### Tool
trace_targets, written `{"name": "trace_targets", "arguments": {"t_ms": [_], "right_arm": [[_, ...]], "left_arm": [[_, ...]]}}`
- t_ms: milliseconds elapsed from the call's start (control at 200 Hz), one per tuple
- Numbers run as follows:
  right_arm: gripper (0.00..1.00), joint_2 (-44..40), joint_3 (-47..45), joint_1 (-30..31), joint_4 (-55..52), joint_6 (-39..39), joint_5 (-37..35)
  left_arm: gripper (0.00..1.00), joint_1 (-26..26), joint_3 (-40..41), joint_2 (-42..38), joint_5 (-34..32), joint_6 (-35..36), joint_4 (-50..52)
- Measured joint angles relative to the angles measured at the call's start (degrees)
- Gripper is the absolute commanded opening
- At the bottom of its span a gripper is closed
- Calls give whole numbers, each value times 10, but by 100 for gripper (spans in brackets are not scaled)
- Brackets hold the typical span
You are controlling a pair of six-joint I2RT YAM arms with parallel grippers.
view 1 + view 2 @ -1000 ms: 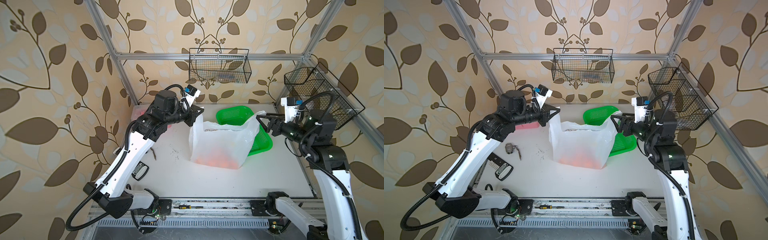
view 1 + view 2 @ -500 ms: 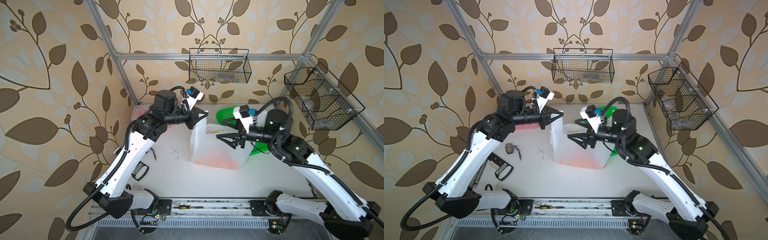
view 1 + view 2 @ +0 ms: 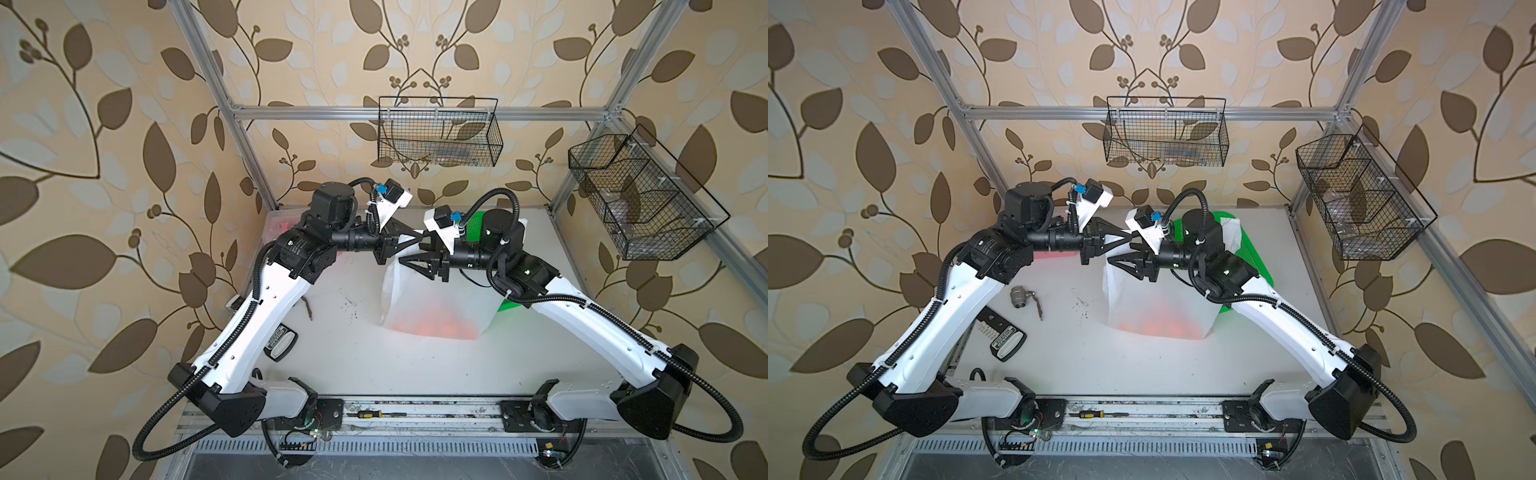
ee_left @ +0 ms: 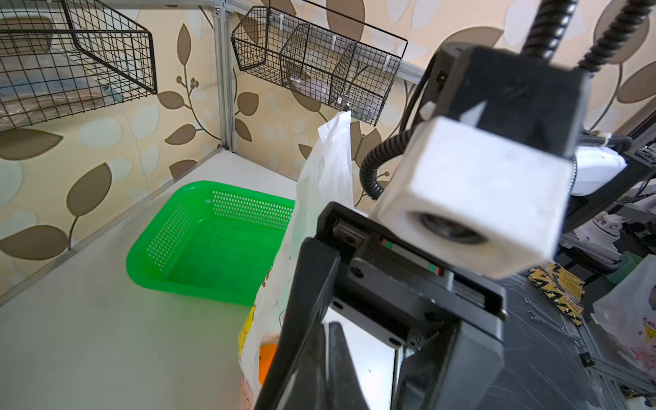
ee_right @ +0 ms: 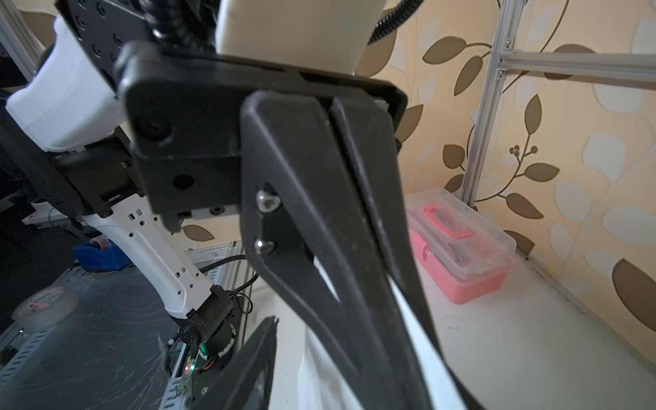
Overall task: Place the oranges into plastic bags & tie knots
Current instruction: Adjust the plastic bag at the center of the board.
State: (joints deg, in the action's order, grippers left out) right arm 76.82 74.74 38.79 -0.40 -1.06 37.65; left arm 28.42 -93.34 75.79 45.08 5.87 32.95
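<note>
The plastic bag [image 3: 436, 299] stands upright on the white table [image 3: 353, 353], just beside the green basket [image 4: 198, 227]. The left gripper [image 3: 415, 240] is clamped on the bag's top edge. The right gripper [image 3: 410, 255], jaws apart, hangs close beside it over the bag's mouth. The oranges [image 3: 432, 322] lie inside, at the bottom.

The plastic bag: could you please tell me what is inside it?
Inside the plastic bag, oranges show through its translucent wall at the bottom; their number is hidden.
</note>
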Motion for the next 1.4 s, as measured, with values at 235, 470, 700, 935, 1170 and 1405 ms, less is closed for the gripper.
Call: {"name": "trace_targets", "arguments": {"t_ms": [235,470,700,935,1170,1405], "right_arm": [[0,4,-13,-1,16,-23,-1],[0,4,-13,1,25,-28,-1],[0,4,-13,1,30,-40,-1],[4,4,-13,1,37,-56,-1],[46,1,-13,-3,49,-69,-3],[60,-6,-12,-18,61,-64,-6]], "left_arm": [[59,-5,30,-23,-2,-20,-54],[87,-35,131,-92,-27,-63,-124],[93,-45,308,-189,-37,-116,-244],[69,-45,396,-159,-9,-184,-373],[13,-45,408,-131,16,-204,-430],[7,-45,415,-132,26,-207,-450]]}}
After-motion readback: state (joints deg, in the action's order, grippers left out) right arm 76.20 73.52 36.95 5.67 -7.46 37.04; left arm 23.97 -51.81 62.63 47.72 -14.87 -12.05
